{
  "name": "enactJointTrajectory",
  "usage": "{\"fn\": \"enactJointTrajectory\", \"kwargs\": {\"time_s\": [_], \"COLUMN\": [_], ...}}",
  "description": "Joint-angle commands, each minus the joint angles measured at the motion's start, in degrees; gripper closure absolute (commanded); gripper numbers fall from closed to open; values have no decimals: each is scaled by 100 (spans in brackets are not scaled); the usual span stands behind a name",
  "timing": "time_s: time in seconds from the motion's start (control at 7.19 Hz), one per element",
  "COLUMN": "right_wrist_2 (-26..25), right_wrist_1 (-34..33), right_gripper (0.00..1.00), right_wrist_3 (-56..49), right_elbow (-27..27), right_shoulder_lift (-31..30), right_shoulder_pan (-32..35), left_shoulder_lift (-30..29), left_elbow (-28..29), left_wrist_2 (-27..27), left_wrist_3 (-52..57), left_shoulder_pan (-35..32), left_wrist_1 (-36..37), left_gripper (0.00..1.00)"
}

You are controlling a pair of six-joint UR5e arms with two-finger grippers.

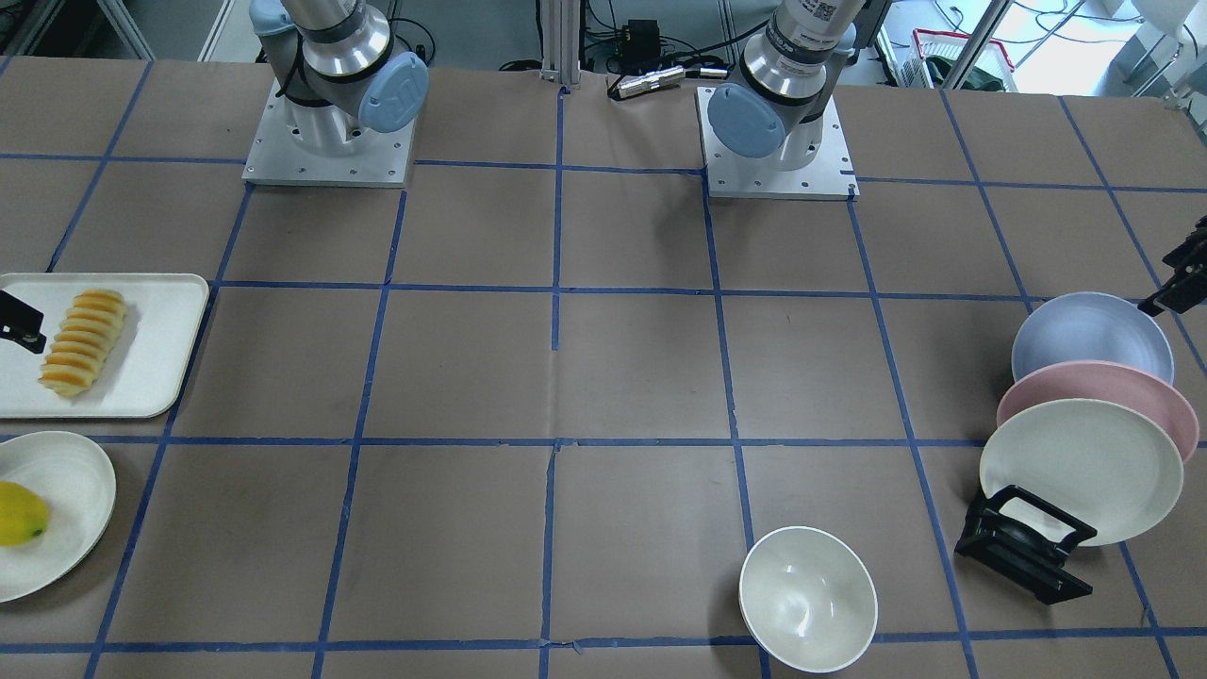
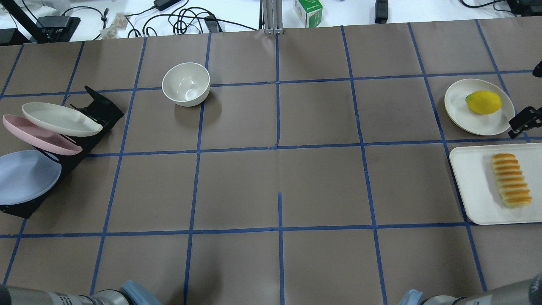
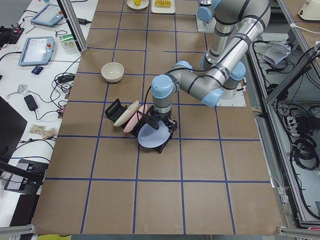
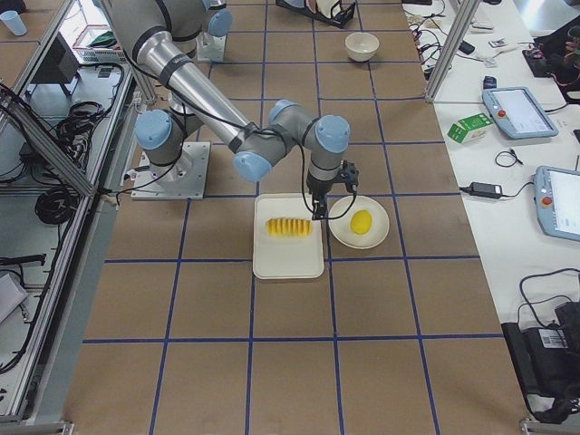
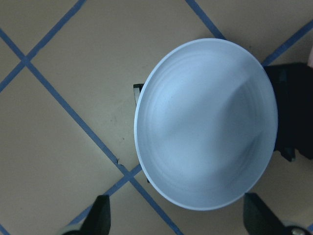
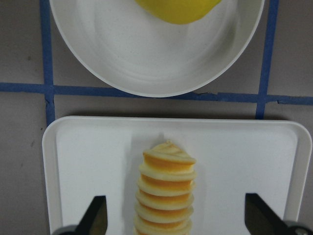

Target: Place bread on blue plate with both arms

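Brown paper-covered table (image 2: 322, 182), gridded in blue tape (image 2: 237, 148). Right under the right gripper (image 6: 177, 215), a white tray (image 6: 88, 161); just ahead of it, a white plate (image 6: 146, 63). Under the left gripper (image 5: 178, 220), a black plate rack (image 5: 293, 112). Well away from both, a white bowl (image 2: 186, 84).

Bread (image 1: 83, 341) on white tray (image 1: 162, 351) — far left; blue plate (image 1: 1084, 332) behind pink plate (image 1: 1132, 384) — far right
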Motion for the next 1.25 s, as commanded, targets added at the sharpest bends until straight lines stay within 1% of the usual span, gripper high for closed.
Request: {"fn": "enactJointTrajectory", "kwargs": {"time_s": [0.0,0.14,0.28,0.42,0.56,0.83,0.97,1.11], "right_wrist_2": [-14,-23,-23,-32,-215,-295,-409,-427], "right_wrist_1": [-80,-89,-80,-63,-80,-89,-89,-89], "right_gripper": [0,0,0,0,0,0,0,0], "right_wrist_3": [73,90,178,178,222,450,460,521], "right_elbow": [24,59,102,164,286,393,393,384], "right_shoulder_lift": [407,487,488,496,514,575,593,654], "right_shoulder_pan": [-19,-19,-80,-80,-89,-98,-98,-98], "left_shoulder_lift": [-340,-350,-385,-551,-665,-885,-904,-913], "left_elbow": [54,37,-24,1,71,80,81,72], "left_wrist_2": [19,37,89,429,493,555,747,766], "left_wrist_3": [41,41,41,15,24,24,7,15], "left_shoulder_pan": [98,99,99,99,99,99,99,99], "left_wrist_1": [139,131,140,148,157,349,394,395], "left_gripper": [7,7,15,16,16,16,18,37]}}
